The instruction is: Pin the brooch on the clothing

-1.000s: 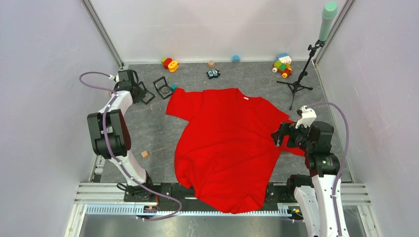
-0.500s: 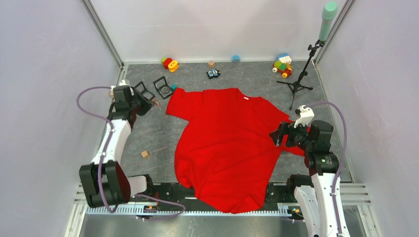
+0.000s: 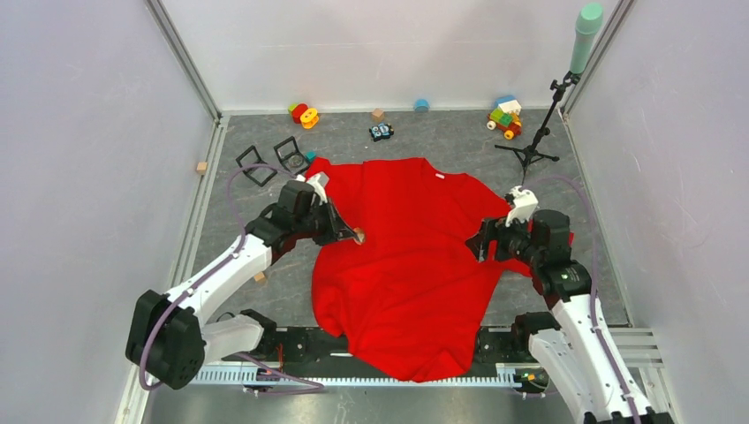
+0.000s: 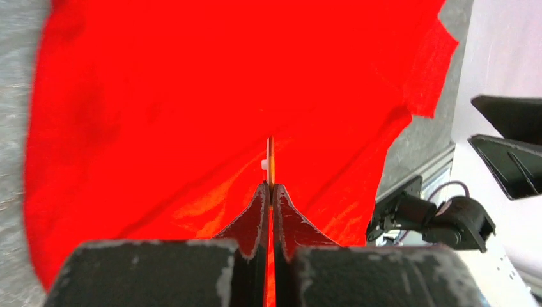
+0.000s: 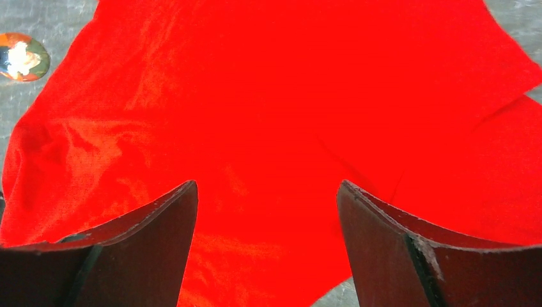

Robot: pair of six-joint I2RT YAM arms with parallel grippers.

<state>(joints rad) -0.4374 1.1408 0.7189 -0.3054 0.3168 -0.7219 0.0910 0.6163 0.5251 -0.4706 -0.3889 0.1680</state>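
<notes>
The left fingers are pinching the brooch over the red shirt lying on the worktop, and the open right fingers are coming to take the brooch.

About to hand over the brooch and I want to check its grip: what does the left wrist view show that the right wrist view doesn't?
Left wrist only: the left hand shut on the brooch, seen edge-on as a thin sliver. Right wrist only: what looks like the brooch's colourful round face at top left. Both: the right hand, open and empty, and the red T-shirt filling most of the frame.
</notes>
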